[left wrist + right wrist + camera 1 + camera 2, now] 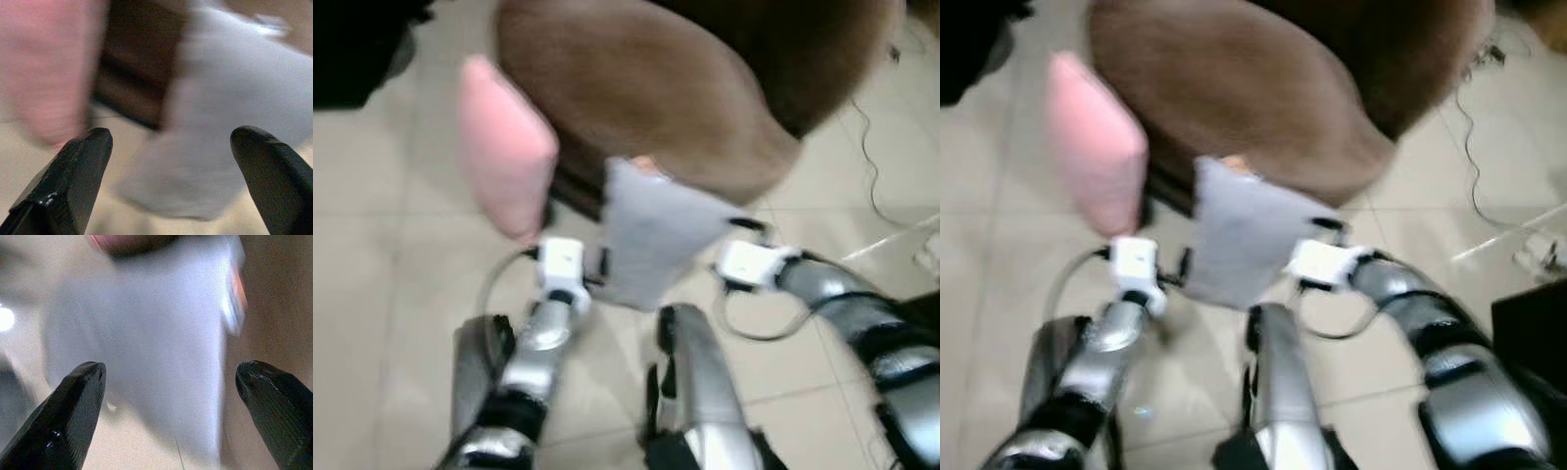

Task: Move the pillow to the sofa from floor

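- Both grippers, left (168, 188) and right (171, 416), fingers spread apart, flank the grey pillow (651, 235).
- Grey pillow leans against the brown sofa (656, 88), beside a pink pillow (504, 147).

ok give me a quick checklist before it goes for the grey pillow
1. Left hand open: ok, fingers spread wide.
2. Right hand open: ok, fingers spread wide.
3. Grey pillow between the two hands: ok, both wrist views face it, one from each side.
4. Pillow gripped: not ok, no finger touches it yet.
5. Pink pillow clear of the left hand: cannot tell, it leans on the sofa close to that side and the picture is blurred.
6. Cable on the floor clear of the right arm: ok, it lies off to the right.
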Motion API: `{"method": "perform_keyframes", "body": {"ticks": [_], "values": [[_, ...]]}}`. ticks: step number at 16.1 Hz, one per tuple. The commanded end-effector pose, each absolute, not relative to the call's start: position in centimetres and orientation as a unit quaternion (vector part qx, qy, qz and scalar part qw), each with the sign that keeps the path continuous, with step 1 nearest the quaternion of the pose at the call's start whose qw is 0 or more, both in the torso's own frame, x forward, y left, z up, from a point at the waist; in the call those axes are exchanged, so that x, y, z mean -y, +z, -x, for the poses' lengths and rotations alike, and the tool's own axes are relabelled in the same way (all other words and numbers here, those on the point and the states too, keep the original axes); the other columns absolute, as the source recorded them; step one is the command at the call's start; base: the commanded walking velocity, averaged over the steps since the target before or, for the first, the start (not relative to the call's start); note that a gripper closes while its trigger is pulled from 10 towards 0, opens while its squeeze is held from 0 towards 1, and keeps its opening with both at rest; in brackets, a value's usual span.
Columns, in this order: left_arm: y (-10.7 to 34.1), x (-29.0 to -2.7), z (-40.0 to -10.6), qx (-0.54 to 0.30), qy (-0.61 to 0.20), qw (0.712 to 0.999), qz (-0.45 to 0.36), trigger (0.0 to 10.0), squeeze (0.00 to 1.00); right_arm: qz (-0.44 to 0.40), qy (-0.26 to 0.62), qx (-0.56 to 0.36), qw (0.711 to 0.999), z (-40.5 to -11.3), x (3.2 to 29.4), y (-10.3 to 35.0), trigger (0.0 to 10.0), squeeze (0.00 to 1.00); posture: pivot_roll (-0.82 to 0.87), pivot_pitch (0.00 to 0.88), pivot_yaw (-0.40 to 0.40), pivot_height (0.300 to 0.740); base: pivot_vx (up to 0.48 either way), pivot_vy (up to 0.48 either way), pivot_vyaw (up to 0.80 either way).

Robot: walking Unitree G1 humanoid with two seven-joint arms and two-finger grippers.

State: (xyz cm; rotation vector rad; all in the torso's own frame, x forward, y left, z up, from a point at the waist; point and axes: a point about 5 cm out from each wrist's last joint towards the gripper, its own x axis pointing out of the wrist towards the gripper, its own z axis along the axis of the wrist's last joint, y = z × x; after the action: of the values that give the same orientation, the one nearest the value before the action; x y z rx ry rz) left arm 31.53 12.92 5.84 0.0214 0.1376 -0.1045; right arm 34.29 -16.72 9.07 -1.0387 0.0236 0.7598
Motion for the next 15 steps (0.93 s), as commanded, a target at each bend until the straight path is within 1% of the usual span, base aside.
{"method": "perform_keyframes", "body": {"ticks": [1, 5, 8, 9, 11, 12, 13, 15], "values": [[5.1, -11.3, -31.0, -0.082, -0.070, 0.994, -0.005, 10.0, 0.00, 0.506, 0.358, -0.041, 0.784, -34.2, 17.4, 8.5, 10.0, 0.00, 0.04, 0.302, -0.231, 0.474, 0.000, 0.000, 0.00], [5.4, -10.7, -31.0, -0.074, -0.078, 0.994, -0.011, 10.0, 0.00, 0.526, 0.362, -0.062, 0.767, -34.6, 16.6, 8.1, 10.0, 0.00, 0.04, 0.323, -0.238, 0.474, 0.000, 0.000, 0.00], [5.4, -10.8, -31.0, -0.074, -0.079, 0.994, -0.027, 10.0, 0.00, 0.521, 0.358, -0.055, 0.773, -34.7, 16.5, 8.2, 10.0, 0.00, 0.05, 0.318, -0.231, 0.474, 0.000, 0.000, 0.00], [5.5, -10.8, -31.1, -0.071, -0.082, 0.994, -0.032, 10.0, 0.00, 0.517, 0.358, -0.053, 0.776, -34.5, 16.5, 8.1, 10.0, 0.00, 0.05, 0.315, -0.229, 0.474, 0.274, 0.000, 0.00], [5.8, -10.6, -31.3, -0.062, -0.093, 0.993, -0.037, 10.0, 0.00, 0.500, 0.367, -0.050, 0.783, -33.7, 16.5, 7.2, 10.0, 0.00, 0.05, 0.308, -0.222, 0.474, 0.354, -0.321, 0.00], [5.9, -10.5, -31.3, -0.060, -0.102, 0.992, -0.043, 10.0, 0.00, 0.490, 0.375, -0.051, 0.785, -33.0, 16.4, 6.4, 10.0, 0.00, 0.04, 0.301, -0.215, 0.474, 0.368, -0.304, 0.00], [5.9, -10.3, -31.3, -0.059, -0.112, 0.991, -0.049, 10.0, 0.00, 0.473, 0.393, -0.057, 0.787, -31.6, 16.1, 4.9, 10.0, 0.00, 0.04, 0.294, -0.208, 0.474, 0.364, -0.307, 0.00], [5.7, -10.3, -31.2, -0.066, -0.119, 0.989, -0.052, 10.0, 0.00, 0.460, 0.408, -0.062, 0.786, -30.4, 15.7, 3.7, 10.0, 0.00, 0.04, 0.286, -0.194, 0.474, 0.302, -0.300, 0.00]]}}
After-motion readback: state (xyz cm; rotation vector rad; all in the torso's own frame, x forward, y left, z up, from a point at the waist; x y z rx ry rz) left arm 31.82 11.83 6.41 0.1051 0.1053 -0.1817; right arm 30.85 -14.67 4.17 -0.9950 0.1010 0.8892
